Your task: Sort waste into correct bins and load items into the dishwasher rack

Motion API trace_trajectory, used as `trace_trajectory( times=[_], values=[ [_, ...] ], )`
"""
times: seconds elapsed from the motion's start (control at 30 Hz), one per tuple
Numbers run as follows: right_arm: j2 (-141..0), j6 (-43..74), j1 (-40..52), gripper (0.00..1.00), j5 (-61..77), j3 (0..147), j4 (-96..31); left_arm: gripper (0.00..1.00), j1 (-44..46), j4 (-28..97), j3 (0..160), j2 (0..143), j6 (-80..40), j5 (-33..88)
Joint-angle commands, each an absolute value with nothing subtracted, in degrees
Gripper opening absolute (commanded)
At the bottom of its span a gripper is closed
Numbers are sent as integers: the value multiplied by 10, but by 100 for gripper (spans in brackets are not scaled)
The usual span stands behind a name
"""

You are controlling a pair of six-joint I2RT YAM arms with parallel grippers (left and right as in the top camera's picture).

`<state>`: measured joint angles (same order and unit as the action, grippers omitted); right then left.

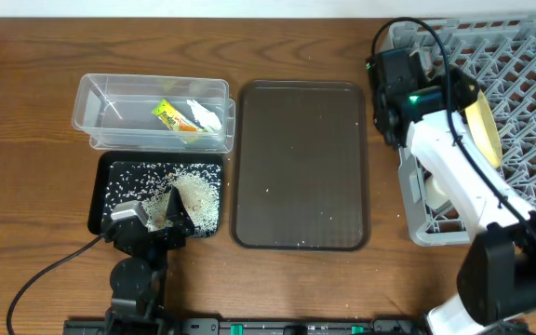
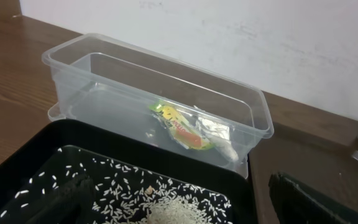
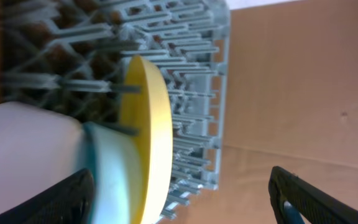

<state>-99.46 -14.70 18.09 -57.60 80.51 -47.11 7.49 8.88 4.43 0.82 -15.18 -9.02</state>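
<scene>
The clear tub [image 1: 91, 93] holds the green-and-orange wrapper [image 1: 168, 115] and the white scrap [image 1: 205, 115]; both also show in the left wrist view, wrapper [image 2: 179, 127] and scrap [image 2: 219, 140]. The black tray [image 1: 108, 167] holds loose rice [image 1: 194, 194]. My left gripper [image 1: 154, 219] is open and empty over the rice pile [image 2: 173, 211]. The grey rack [image 1: 529, 65] holds the yellow plate [image 1: 484, 126] on edge. My right gripper [image 1: 391, 98] is open at the rack's left side. In its wrist view the plate [image 3: 151, 124], light-blue bowl [image 3: 110, 168] and white bowl [image 3: 30, 149] stand side by side. Cup and chopsticks are out of view.
The dark brown serving tray [image 1: 301, 166] lies between the bins and the rack, with a few stray grains on it. The right arm's white link crosses the rack's front-left corner. A cable trails from the left gripper to the table's front edge.
</scene>
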Motion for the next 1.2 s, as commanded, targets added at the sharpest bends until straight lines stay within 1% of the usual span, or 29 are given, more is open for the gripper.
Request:
trace_trajectory(
  times=[0.0, 0.03, 0.13, 0.2, 0.23, 0.3, 0.5, 0.6, 0.7, 0.83, 0.93, 1.03, 1.17],
  values=[
    [-914, -46, 218, 88, -441, 806, -503, 92, 71, 93, 29, 6, -153, -95],
    [-888, -30, 229, 88, -387, 806, -520, 92, 71, 93, 29, 6, -153, -95],
    [-809, 31, 262, 92, -225, 806, -557, 92, 71, 93, 29, 6, -153, -95],
    [-758, 65, 279, 99, -114, 806, -564, 92, 71, 93, 29, 6, -153, -95],
    [-729, 79, 288, 99, -51, 806, -563, 92, 71, 93, 29, 6, -153, -95],
    [-685, 101, 298, 99, 18, 806, -555, 92, 71, 93, 29, 6, -153, -95],
    [-585, 146, 304, 99, 137, 806, -556, 92, 71, 93, 29, 6, -153, -95],
    [-548, 142, 304, 99, 136, 806, -583, 92, 71, 93, 29, 6, -153, -95],
    [-514, 102, 303, 99, 104, 806, -633, 92, 71, 93, 29, 6, -153, -95],
    [-475, 62, 304, 99, 35, 806, -667, 92, 71, 93, 29, 6, -153, -95],
    [-457, 59, 303, 99, -27, 804, -691, 92, 71, 93, 29, 6, -153, -95],
    [-434, 59, 277, 99, -74, 787, -678, 92, 71, 93, 29, 6, -153, -95],
    [-375, 55, 220, 99, -79, 707, -595, 92, 71, 93, 29, 6, -153, -95]
  ],
)
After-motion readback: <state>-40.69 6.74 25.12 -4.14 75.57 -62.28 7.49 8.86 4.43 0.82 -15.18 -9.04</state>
